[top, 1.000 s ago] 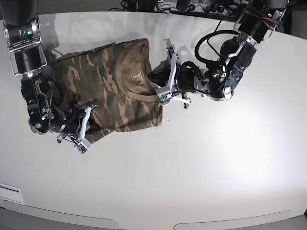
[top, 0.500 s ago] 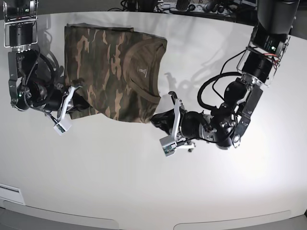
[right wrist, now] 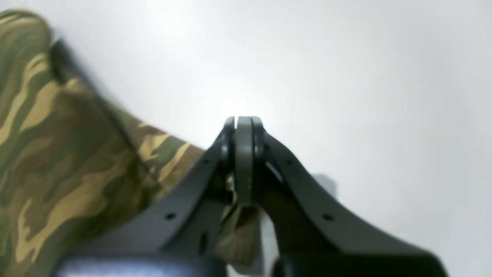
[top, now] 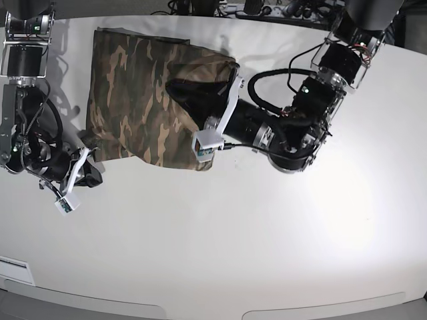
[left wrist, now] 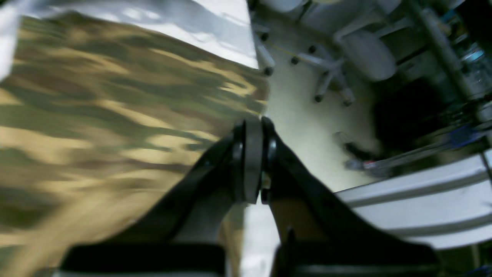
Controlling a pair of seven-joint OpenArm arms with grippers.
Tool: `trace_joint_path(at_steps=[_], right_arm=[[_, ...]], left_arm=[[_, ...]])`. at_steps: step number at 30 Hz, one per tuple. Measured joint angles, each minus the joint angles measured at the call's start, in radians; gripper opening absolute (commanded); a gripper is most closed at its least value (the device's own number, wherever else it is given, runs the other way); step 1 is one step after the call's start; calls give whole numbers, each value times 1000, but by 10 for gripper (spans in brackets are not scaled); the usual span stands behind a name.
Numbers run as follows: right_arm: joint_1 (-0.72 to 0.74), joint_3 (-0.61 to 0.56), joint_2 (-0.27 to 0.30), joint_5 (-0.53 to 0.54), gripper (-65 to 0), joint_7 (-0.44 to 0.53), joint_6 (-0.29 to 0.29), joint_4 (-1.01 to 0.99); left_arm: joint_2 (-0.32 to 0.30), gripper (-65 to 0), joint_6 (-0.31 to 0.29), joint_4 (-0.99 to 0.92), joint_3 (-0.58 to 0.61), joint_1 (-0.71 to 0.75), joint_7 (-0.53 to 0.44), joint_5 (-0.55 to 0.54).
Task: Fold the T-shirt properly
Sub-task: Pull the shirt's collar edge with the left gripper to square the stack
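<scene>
Held up over the far-left part of the white table, the camouflage T-shirt hangs between the two grippers in the base view, its olive, brown and tan streaks facing up, with one edge running along the table's far rim and the near hem ending well short of the table's middle. Its right-hand portion in that view is lifted into a raised fold where the left gripper reaches over it; the gripper's black fingers show in front of the lifted cloth. From the left wrist view the left gripper's jaws are pressed together right at the shirt's edge, the blurred fabric filling the frame's left half, and cloth appears caught between them, though the blur makes the pinch hard to confirm. The right gripper sits at the shirt's near-left corner in the base view, and its wrist view shows its jaws closed tight, with a strip of camouflage cloth passing under and between the fingers. Beyond the table's far edge, cables and equipment crowd the background.
</scene>
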Motion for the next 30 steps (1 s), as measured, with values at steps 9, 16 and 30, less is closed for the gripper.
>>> trace_joint_path(at_steps=[9, 16, 30], right_arm=[[-24, -5, -1, -3, -650, -33, 3, 0], [-174, -8, 6, 34, -650, -8, -2, 2], [-359, -2, 26, 138, -650, -76, -2, 188]], left_arm=[[3, -650, 0, -21, 165, 94, -15, 380], [-42, -650, -21, -78, 318, 45, -284, 639], [-35, -650, -25, -441, 341, -228, -733, 955]])
